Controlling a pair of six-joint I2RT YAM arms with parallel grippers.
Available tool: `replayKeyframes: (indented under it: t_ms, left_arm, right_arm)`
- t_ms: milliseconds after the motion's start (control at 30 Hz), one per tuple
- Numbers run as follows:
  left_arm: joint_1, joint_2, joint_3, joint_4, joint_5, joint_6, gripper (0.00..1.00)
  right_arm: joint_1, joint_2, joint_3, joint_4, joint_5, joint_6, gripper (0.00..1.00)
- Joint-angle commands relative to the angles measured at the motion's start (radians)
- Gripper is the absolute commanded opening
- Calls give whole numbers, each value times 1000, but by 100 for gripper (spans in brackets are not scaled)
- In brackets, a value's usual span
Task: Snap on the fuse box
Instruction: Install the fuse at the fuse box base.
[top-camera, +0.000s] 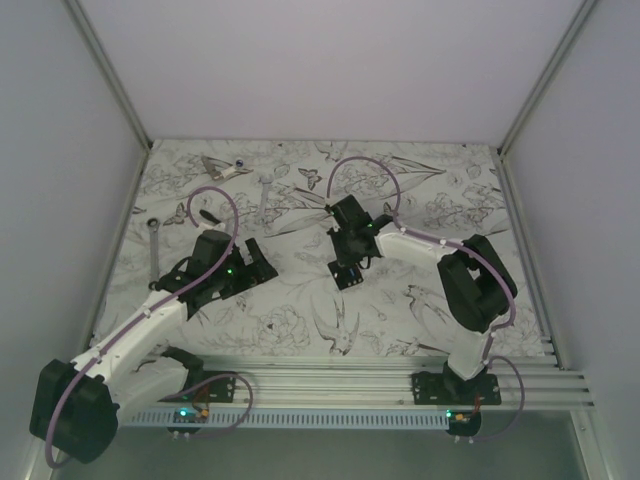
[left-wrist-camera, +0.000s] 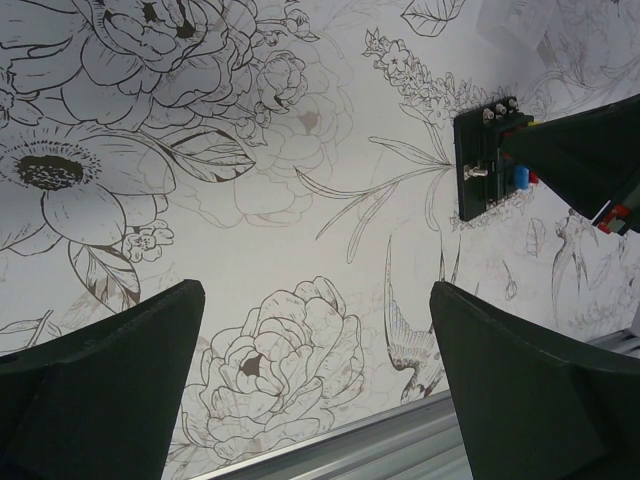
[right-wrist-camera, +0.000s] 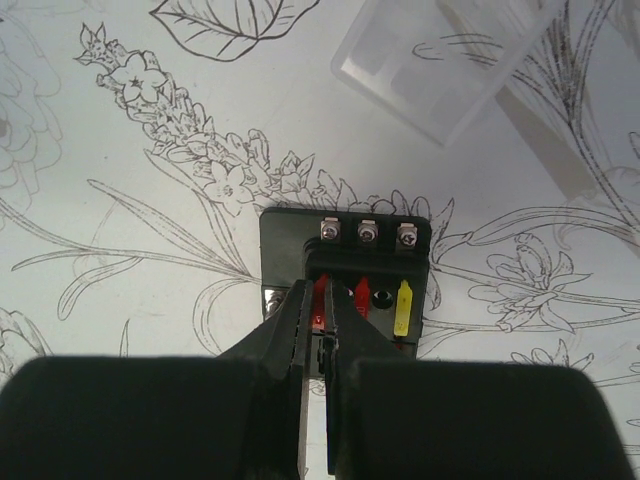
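The fuse box is a flat black block lying on the flower-printed table. It has three screws along its far edge and red and yellow fuses in its slots. It also shows in the top view and in the left wrist view. My right gripper stands right over it, its jaws closed to a thin gap on a red fuse in the left slot. My left gripper is open and empty above the table, left of the box.
A clear plastic cover lies just beyond the fuse box. Metal wrenches lie at the left and at the back, with another metal piece at the far edge. An aluminium rail runs along the near edge.
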Motion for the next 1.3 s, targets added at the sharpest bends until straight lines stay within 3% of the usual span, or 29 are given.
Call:
replayKeyframes:
  t_ms: [0,167,367,733,1000,1267]
  left_arm:
    - [5,-16,8,-21,12,-13,100]
    - [6,-24,7,-21,19,-17,100]
    - [6,-22,6,-22,20,-22,100]
    - [6,-13,11,-22,14,-16,100]
    - [5,0,14,-23,14,-14,100]
    - [4,-5,13,-22,14,-16,100]
  right_arm:
    - [-4,77,-60,-104,139,-21,0]
    - [6,38,-63,-106,136,-22,0]
    - [30,-41,-7,-110,127,-27,16]
    - [93,-44,80,-156,230,-17,29]
    - [104,-18,89,-178,280,-5,29]
    - [114,7,92,-168,252,-9,21]
